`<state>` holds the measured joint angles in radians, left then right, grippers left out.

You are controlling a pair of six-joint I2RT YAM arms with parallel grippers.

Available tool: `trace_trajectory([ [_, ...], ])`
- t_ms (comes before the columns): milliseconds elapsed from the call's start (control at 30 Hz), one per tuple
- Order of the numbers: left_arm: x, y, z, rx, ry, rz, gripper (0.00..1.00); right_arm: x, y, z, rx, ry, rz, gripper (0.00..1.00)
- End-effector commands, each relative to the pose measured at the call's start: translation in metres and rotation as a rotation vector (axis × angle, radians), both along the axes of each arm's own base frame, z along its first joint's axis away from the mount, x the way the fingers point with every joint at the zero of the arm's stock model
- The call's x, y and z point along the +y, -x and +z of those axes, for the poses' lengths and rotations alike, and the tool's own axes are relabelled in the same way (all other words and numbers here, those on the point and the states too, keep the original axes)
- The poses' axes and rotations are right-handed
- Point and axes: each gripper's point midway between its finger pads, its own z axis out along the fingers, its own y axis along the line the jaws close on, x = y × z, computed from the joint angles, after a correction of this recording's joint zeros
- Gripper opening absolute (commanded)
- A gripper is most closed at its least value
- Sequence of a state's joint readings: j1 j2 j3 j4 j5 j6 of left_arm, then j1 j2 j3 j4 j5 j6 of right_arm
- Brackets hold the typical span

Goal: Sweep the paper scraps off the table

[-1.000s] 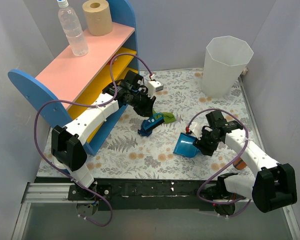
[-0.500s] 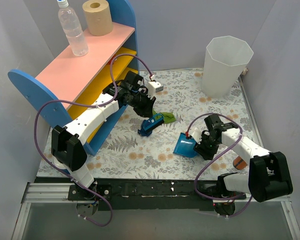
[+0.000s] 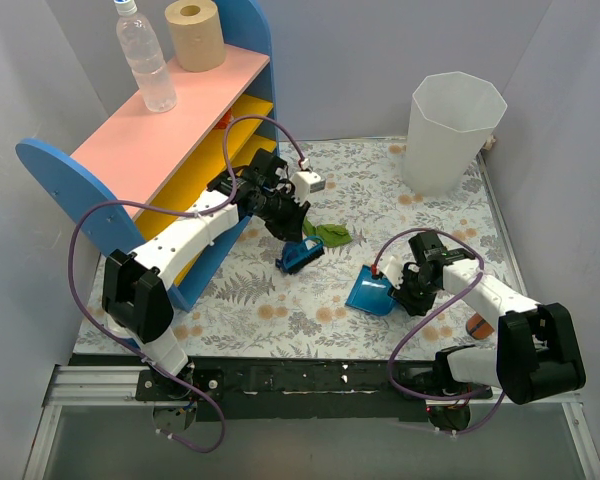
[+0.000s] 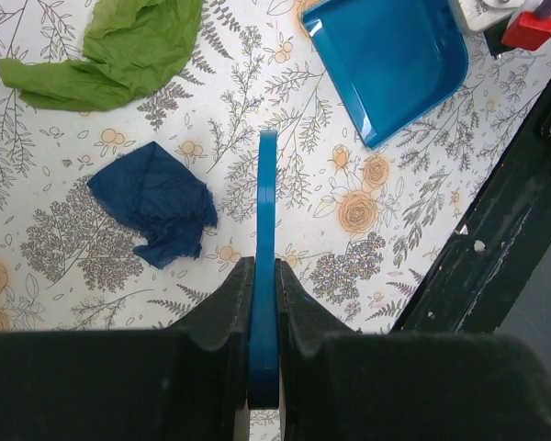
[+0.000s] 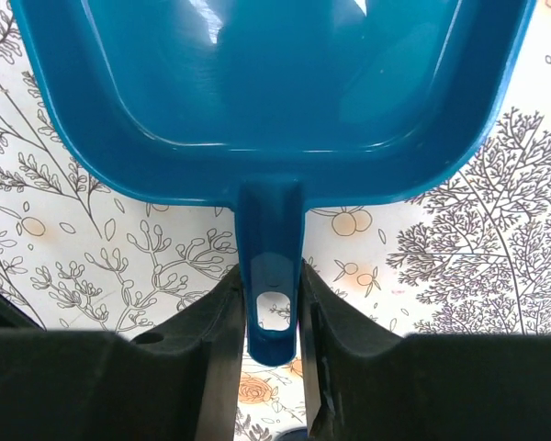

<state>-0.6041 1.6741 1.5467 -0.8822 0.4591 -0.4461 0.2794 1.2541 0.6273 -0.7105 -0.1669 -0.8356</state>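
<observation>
Shelf: a slanted board unit with a pink top, a yellow lower board and rounded blue ends is seen at the far left. A clear plastic bottle and a brown paper roll are carried on its top.

Left claw: the left claw is clamped shut. A thin handle is pinched between its two black padded fingers.

Brush: the small blue plastic hand brush is held edge-on, so it shows as a narrow, straight strip. In the top view it is seen low over the cloth, in front of the shelf.

Paper scraps: a crumpled green paper scrap, soft and creased, lies flat on the cloth beyond the brush tip, and it also shows in the top view. A wrinkled navy paper scrap lies just beside the brush. A narrow strip of cloth is left between them.

Table: the flat table is covered by a white cloth printed with grey leaves and pale orange flowers.

Dustpan: a glossy blue plastic dustpan, squarish with rounded corners and a raised rim, is set on the cloth right of the scraps and well apart from them. Its tray is empty in the right wrist view.

Right claw: the right claw is closed on the dustpan's short handle, which has a hole in it.

Bin: a tall, translucent white faceted bin is placed at the far right corner.
</observation>
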Motion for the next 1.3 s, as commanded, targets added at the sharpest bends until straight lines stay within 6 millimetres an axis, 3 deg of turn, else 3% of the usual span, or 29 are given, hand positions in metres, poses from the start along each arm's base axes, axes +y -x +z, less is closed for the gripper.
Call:
trace_trajectory([
  [0, 0.003, 0.005, 0.02, -0.057, 0.037, -0.012, 0.0, 0.003, -0.006, 0.002, -0.03, -0.032, -0.011, 0.33],
  [300, 0.009, -0.015, 0.004, -0.107, -0.036, 0.034, 0.0, 0.005, -0.013, 0.021, -0.033, -0.055, -0.052, 0.19],
  [533, 0.024, -0.058, 0.0, -0.239, -0.165, 0.148, 0.0, 0.002, -0.003, 0.04, 0.023, -0.035, -0.098, 0.1],
  [567, 0.029, -0.062, -0.004, -0.253, -0.193, 0.159, 0.0, 0.0, 0.003, 0.04, 0.059, -0.021, -0.1, 0.09],
  [733, 0.053, -0.077, -0.024, -0.305, -0.338, 0.214, 0.0, -0.002, -0.007, 0.045, 0.045, -0.005, -0.104, 0.08],
  [833, 0.058, -0.073, -0.047, -0.247, -0.394, 0.209, 0.0, 0.002, -0.011, 0.048, 0.052, -0.014, -0.103, 0.07],
  [1100, 0.012, -0.058, -0.071, -0.076, -0.243, 0.139, 0.0, -0.009, -0.012, 0.042, 0.04, 0.043, -0.088, 0.02],
  [1267, -0.041, -0.057, -0.063, 0.061, -0.061, 0.082, 0.0, -0.024, -0.003, 0.028, 0.043, 0.116, -0.044, 0.01],
])
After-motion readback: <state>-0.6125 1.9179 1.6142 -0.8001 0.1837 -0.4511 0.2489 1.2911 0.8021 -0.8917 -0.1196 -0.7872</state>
